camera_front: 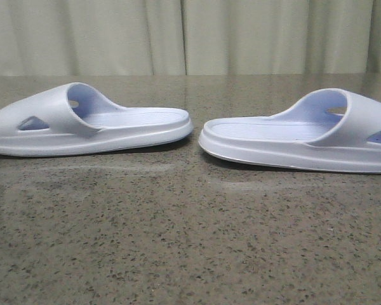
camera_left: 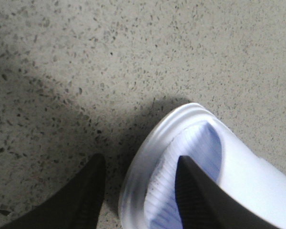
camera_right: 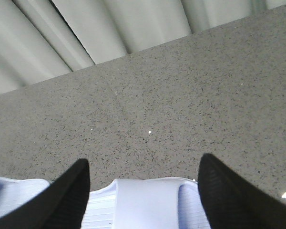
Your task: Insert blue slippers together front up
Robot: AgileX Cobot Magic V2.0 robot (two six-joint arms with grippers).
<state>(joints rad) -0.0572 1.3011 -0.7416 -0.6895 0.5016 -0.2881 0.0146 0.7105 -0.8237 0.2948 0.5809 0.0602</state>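
Observation:
Two pale lavender-blue foam slippers lie flat on the speckled stone table, heels facing each other. The left slipper (camera_front: 82, 124) has its strap at the left; the right slipper (camera_front: 305, 136) has its strap at the right. My left gripper (camera_left: 141, 159) is open and straddles the toe-end rim of the left slipper (camera_left: 162, 143). One finger (camera_left: 81, 195) is outside over the table, and the other finger (camera_left: 200, 195) is over the ribbed footbed. My right gripper (camera_right: 144, 160) is open wide above the strap of the right slipper (camera_right: 148, 202). Neither gripper shows clearly in the front view.
The table (camera_front: 178, 241) is speckled grey-brown stone. Pale curtains (camera_front: 190, 35) hang behind its far edge and also show in the right wrist view (camera_right: 86, 28). A gap of bare table (camera_front: 197, 149) separates the two heels.

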